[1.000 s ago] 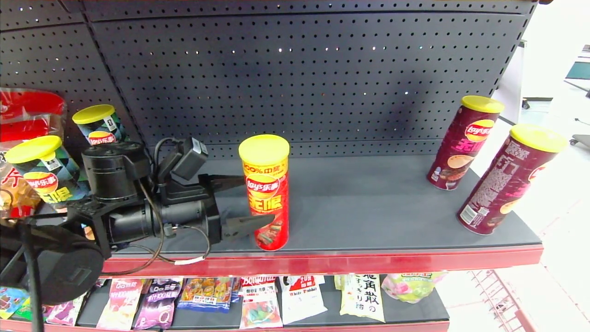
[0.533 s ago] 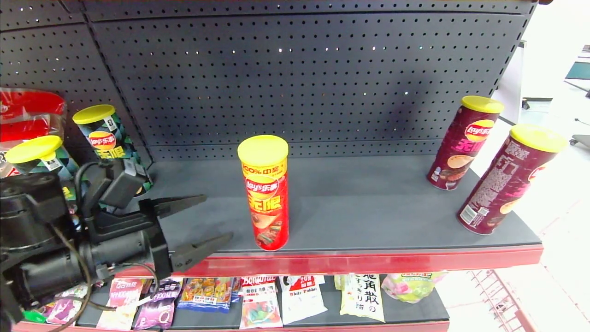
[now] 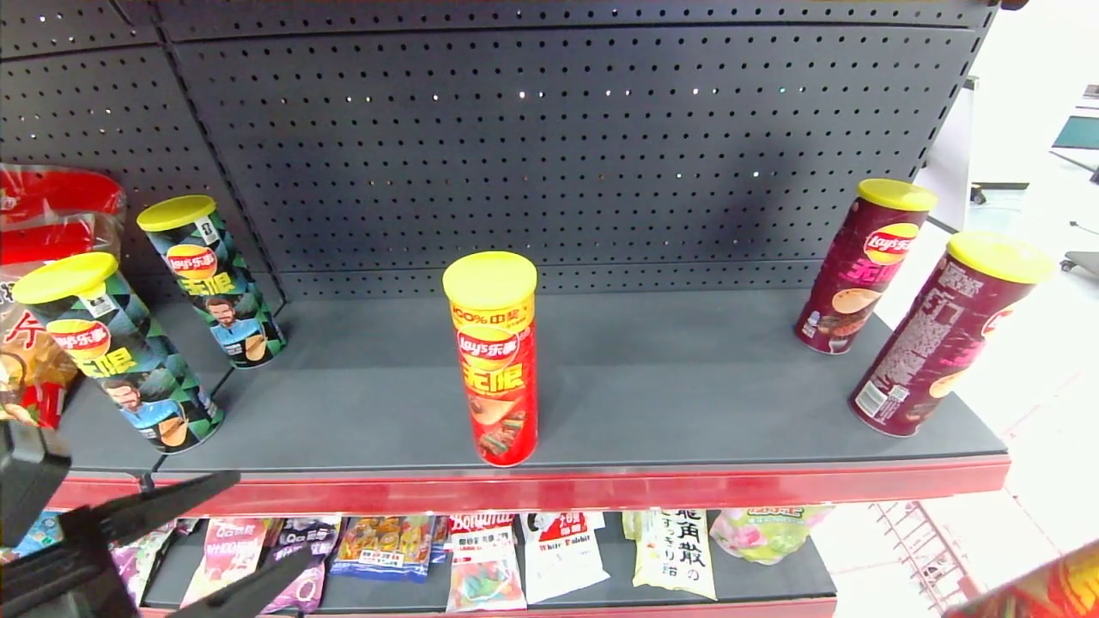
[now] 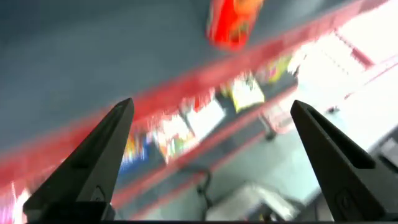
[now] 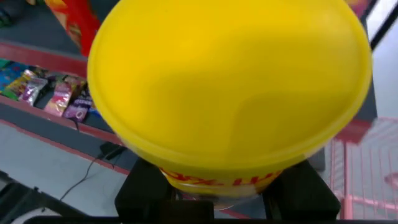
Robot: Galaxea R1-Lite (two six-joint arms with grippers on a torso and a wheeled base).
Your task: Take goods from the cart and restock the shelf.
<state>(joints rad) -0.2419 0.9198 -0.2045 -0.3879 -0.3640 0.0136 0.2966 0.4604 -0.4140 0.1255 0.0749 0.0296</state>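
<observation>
The right claw [image 5: 224, 196] pinches a carried can [image 5: 230, 93], its dark fingers [image 5: 149, 193] pressed against either side of the body below the wide yellow lid. A red and yellow sliver of that carried can [image 3: 1043, 588] shows low and to the right of the shelf [image 3: 687, 378], below its front right corner and off the board. The left claw [image 3: 202, 549] hangs below the shelf's front left corner with its jaws spread wide and nothing between them; the left wrist view shows the same gap between the two dark fingers [image 4: 87, 168]. On the shelf itself a standing red can [image 3: 498, 360] with a yellow lid is upright near the middle of the front edge, just behind the red lip [image 3: 687, 485]. Two green cans [image 3: 215, 283] stand at the left end, one toward the back and one nearer the front edge. Two maroon cans [image 3: 859, 266] stand at the right end, again one behind and one nearer the front right corner. A red bag [image 3: 51, 215] sits beyond the left end. A dark pegboard [image 3: 558, 146] forms the back wall. Underneath, snack packets [image 3: 481, 566] lie in a row along the lower shelf [image 3: 773, 584].
</observation>
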